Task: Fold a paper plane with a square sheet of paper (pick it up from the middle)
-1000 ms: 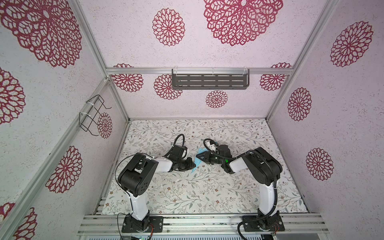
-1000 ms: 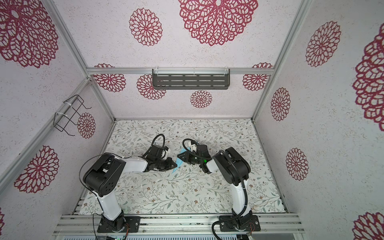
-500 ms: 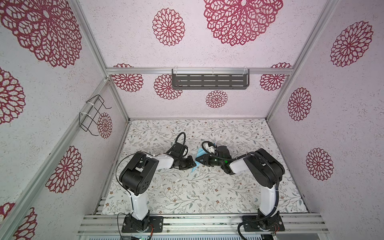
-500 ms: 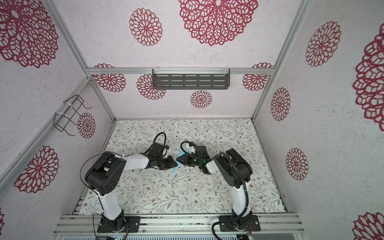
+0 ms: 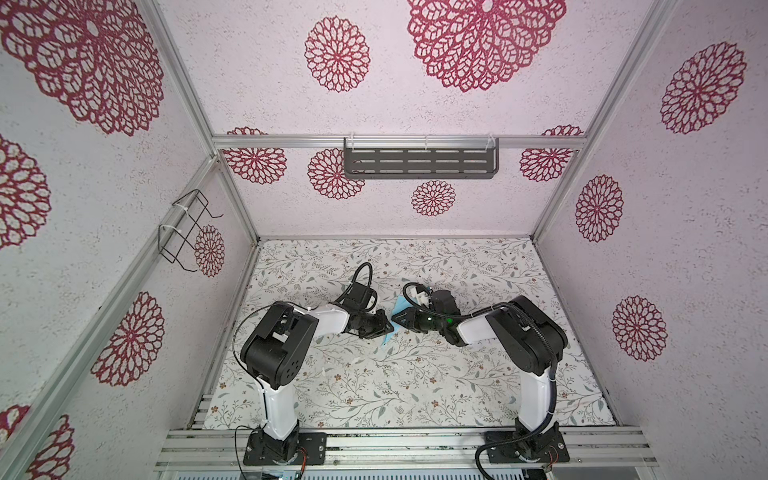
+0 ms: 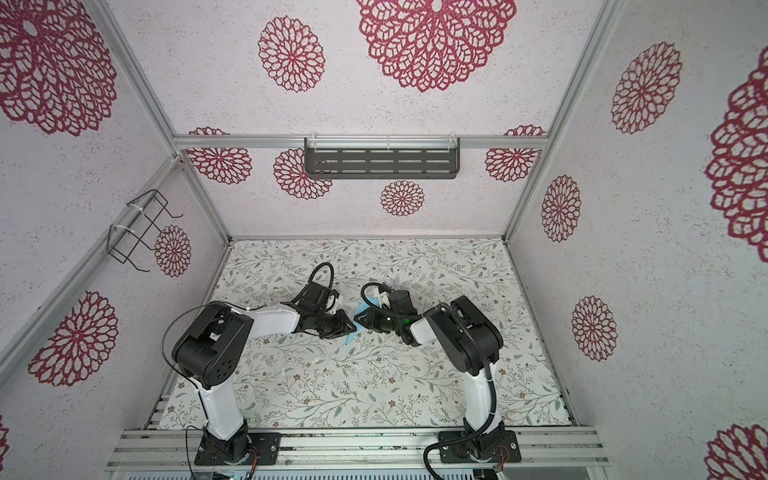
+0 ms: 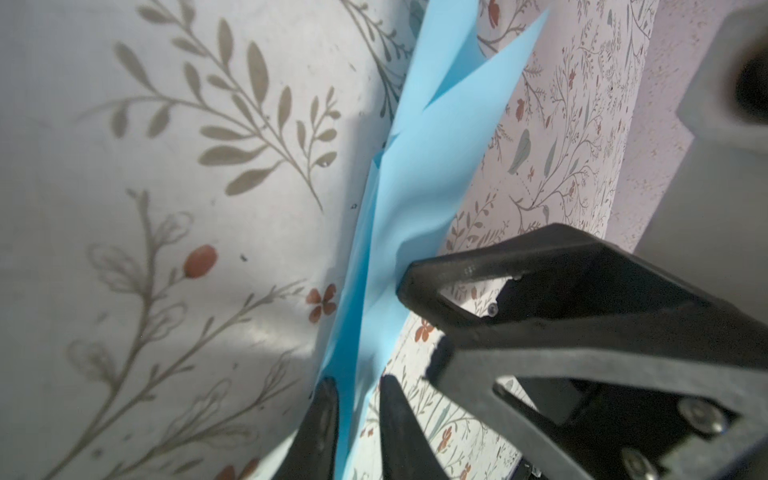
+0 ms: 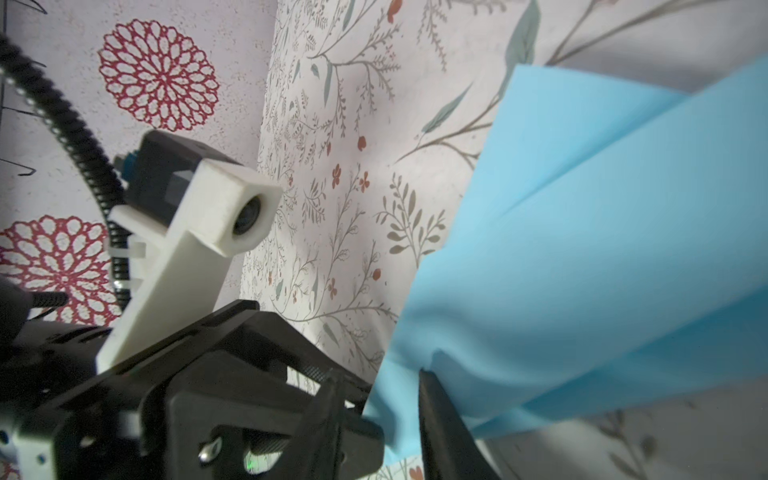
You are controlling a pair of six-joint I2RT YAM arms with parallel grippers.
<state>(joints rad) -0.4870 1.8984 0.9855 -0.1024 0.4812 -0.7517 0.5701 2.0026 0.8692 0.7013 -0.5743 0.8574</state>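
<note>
The light-blue sheet of paper (image 7: pixel 419 183) is folded into long pointed layers and stands up off the floral cloth at mid-table. In both top views only slivers of it show (image 5: pixel 400 309) (image 6: pixel 350 338) between the two grippers. My left gripper (image 7: pixel 359 390) (image 5: pixel 384 328) has its jaws slightly parted, open, with the paper's lower edge running between them. My right gripper (image 8: pixel 378 386) (image 5: pixel 397 320) is open too; one of its fingertips (image 7: pixel 409 284) presses a dent into the paper's side (image 8: pixel 582 232).
The floral tablecloth (image 5: pixel 415 374) covers the table, with small white scraps (image 5: pixel 357 358) near the middle. A grey slotted shelf (image 5: pixel 419 163) hangs on the back wall and a wire basket (image 5: pixel 187 232) on the left wall. Aluminium rails (image 5: pixel 395 444) line the front edge.
The left gripper's jaws have widened a little around the paper. The right gripper has moved slightly lower.
</note>
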